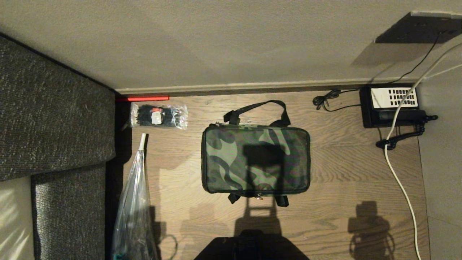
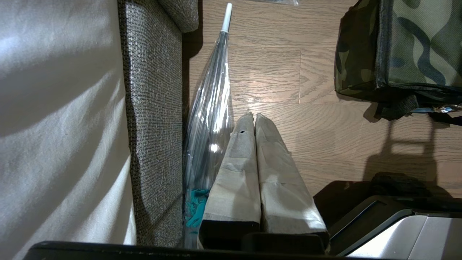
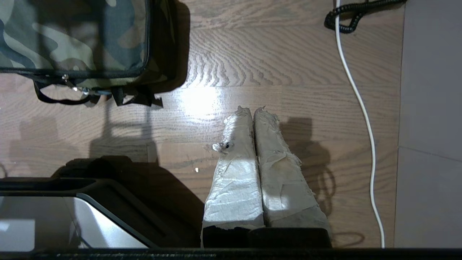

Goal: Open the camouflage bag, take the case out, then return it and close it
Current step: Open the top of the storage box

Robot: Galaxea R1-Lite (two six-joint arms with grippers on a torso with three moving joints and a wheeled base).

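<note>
**Zipped camouflage bag on a wood floor, both hands clenched and apart from it**

A wood-plank floor (image 1: 343, 173) runs up to a pale wall and baseboard, with a dark grey woven sofa (image 1: 50, 119) along the robot's left. In the middle of the floor lies the boxy green-and-black camouflage fabric bag (image 1: 255, 160), flat, its lid down and its zipper line closed all round; one black webbing handle lies spread on the floor at its far edge, another shows at the near edge. The case is not visible.

Well apart to the far left sits a clear plastic packet of black ties (image 1: 158, 116), and nearer, against the sofa, a folded transparent umbrella with a white tip (image 1: 135, 202). At the far right stands a black desk phone with a white keypad (image 1: 391, 104), a white cable (image 1: 395, 173) trailing past it.

The left hand (image 2: 252, 117), its fingers wrapped in pale tape, hangs over bare floor just beside the umbrella, clenched with fingers pressed together and grasping nothing. The right hand (image 3: 252, 110), taped likewise, is clenched and empty over the floor between the bag and the white cable.
</note>
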